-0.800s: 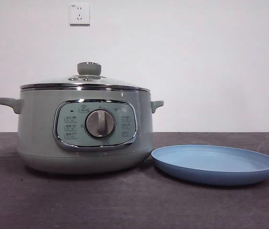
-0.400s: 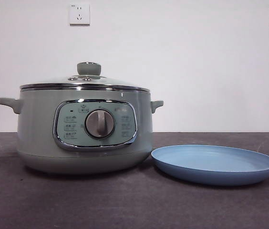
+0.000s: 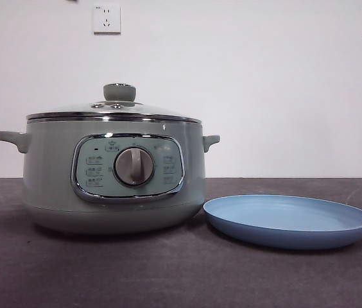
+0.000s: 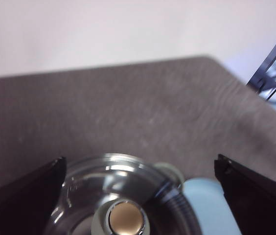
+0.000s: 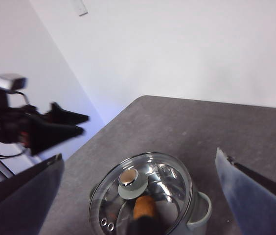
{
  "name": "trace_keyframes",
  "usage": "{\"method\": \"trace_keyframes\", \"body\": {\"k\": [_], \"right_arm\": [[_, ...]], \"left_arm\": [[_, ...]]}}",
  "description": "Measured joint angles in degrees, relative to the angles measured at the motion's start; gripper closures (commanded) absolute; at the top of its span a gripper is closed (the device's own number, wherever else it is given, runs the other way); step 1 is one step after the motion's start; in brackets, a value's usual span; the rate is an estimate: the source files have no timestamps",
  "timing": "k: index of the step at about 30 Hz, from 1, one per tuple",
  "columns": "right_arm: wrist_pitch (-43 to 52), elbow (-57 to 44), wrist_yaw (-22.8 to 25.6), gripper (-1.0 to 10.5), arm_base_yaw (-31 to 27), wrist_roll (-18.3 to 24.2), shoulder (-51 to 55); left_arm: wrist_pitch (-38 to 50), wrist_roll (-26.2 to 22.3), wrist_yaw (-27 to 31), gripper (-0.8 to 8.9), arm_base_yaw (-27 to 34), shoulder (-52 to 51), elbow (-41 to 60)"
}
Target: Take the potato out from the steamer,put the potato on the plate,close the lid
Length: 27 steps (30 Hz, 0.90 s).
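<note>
Nothing shifted since earlier. Lid (image 3: 113, 110) seated on steamer (image 3: 110, 176), potato (image 5: 145, 207) inside under glass. Plate (image 3: 289, 221) just beside, bare. Left gripper (image 4: 138, 196) spread above knob; right gripper (image 5: 138, 196) spread, higher.

The pale-green steamer (image 3: 113, 176) stands upright on the counter, its silver dial facing front. The glass lid (image 3: 114, 110) sits closed on it, green knob on top. Through the glass, the brown potato (image 5: 145, 207) lies inside. The light-blue plate (image 3: 289, 221) lies flat just beside the steamer, empty.
</note>
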<state>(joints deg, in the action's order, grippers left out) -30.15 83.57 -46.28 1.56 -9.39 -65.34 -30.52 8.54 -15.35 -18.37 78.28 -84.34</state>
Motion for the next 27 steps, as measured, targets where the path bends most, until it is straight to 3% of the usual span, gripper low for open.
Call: {"method": "trace_keyframes", "body": {"k": [12, 25, 27], "right_arm": [[-3.28, 0.0, 0.0, 3.2, 0.02, 0.11, 0.0], [-6.97, 0.0, 0.02, 3.2, 0.02, 1.27, 0.0], [-7.37, 0.0, 0.0, 3.2, 0.02, 1.29, 0.0]], "left_arm": [[-5.97, -2.1, 7.48, 2.83, -4.22, 8.79, 0.0], [-9.57, -3.41, 7.72, 2.89, -5.11, 12.37, 0.0], [-9.57, -3.45, 7.78, 3.57, -5.33, 12.37, 0.0]]}}
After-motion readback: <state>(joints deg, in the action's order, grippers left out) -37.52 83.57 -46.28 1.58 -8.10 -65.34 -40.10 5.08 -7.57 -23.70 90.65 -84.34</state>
